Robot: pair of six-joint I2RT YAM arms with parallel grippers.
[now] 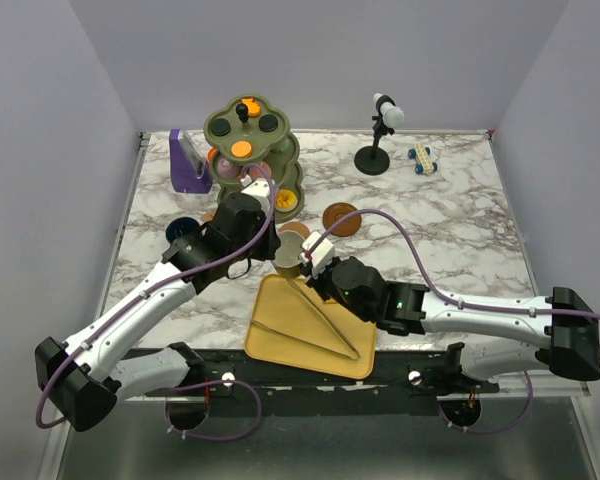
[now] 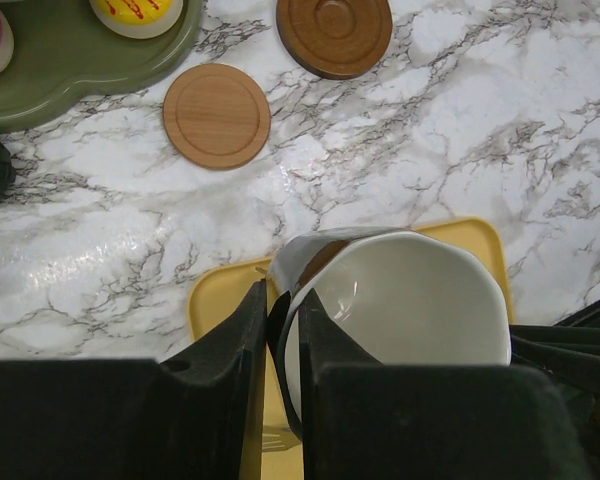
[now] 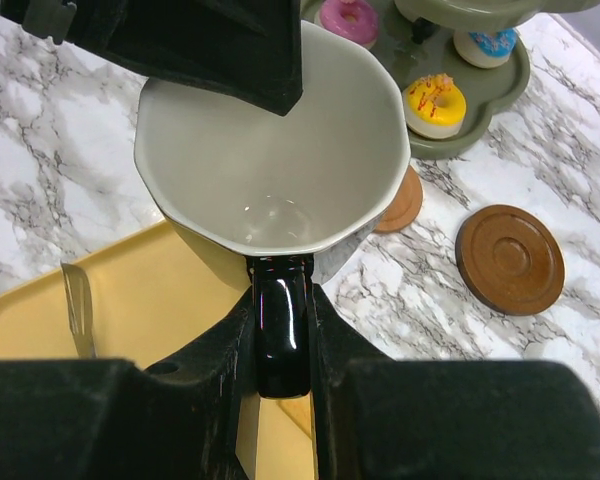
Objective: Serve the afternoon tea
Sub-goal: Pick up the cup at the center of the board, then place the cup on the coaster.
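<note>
Marble table (image 1: 460, 220), top view: both arms meet at the mug (image 1: 288, 252), by the tray's (image 1: 280, 345) far edge. Left wrist: left claw (image 2: 283, 308) clamps its rim. Right wrist: right claw (image 3: 281, 300) grips its handle (image 3: 281, 335).

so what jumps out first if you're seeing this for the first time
One cream-lined mug is held from two sides at the far edge of the yellow tray: the right gripper is shut on its handle, the left gripper pinches its rim. Behind it, the olive-green three-tier stand carries bright toy doughnuts, with two brown coasters lying bare on the marble table beside it.
</note>
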